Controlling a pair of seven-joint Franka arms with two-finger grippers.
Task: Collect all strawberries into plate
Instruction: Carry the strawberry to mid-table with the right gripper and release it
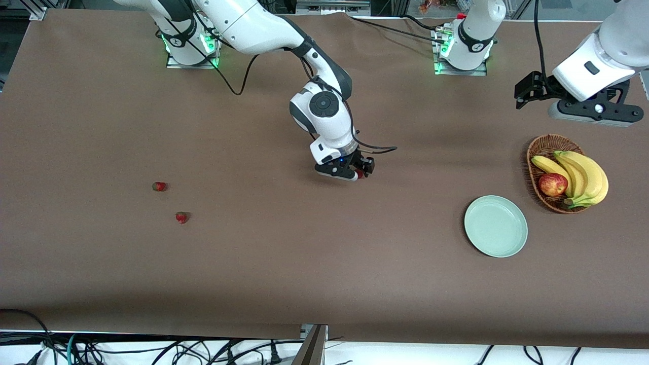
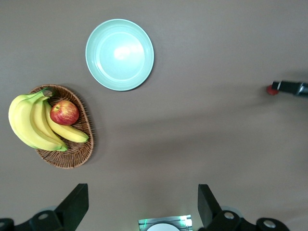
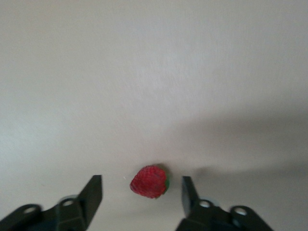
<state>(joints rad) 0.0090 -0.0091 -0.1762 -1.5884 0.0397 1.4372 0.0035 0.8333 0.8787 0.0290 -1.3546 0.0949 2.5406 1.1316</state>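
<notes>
My right gripper (image 1: pixel 358 173) (image 3: pixel 142 190) is low at the middle of the table and open. One strawberry (image 3: pixel 150 181) (image 1: pixel 360 174) lies between its fingers with a gap on each side. Two more strawberries (image 1: pixel 159 186) (image 1: pixel 181 217) lie on the table toward the right arm's end. The pale mint-green plate (image 1: pixel 496 226) (image 2: pixel 120 54) sits bare toward the left arm's end. My left gripper (image 1: pixel 525 94) (image 2: pixel 142 204) waits open in the air, holding nothing, over the table near the basket.
A brown wicker basket (image 1: pixel 543 146) (image 2: pixel 72 159) with bananas (image 1: pixel 583 175) and a red-yellow apple (image 1: pixel 552 184) stands beside the plate, farther from the front camera. Cables hang along the table's front edge.
</notes>
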